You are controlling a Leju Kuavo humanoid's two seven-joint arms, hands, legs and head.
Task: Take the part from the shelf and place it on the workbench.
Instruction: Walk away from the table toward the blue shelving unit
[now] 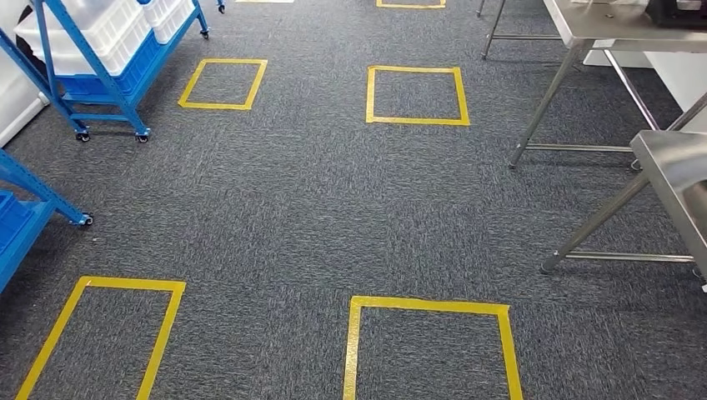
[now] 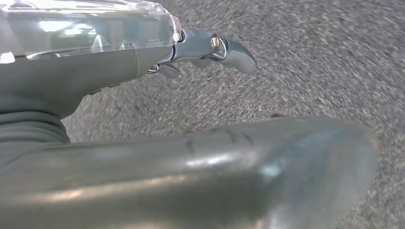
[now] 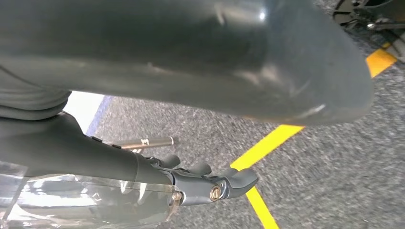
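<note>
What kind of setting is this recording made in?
Probably a workshop or robot test floor: grey carpet marked with yellow tape squares, a blue wheeled shelf rack holding white bins, and stainless steel workbenches to the right.

The blue shelf [image 1: 100,62] at the far left is cut off by the picture's top and left edges. The steel desk [image 1: 679,171] at the right runs off the right edge. In the left wrist view the carpet [image 2: 310,62] is blurred. A clear plastic cover hides part of the left robot hand [image 2: 143,57].
</note>
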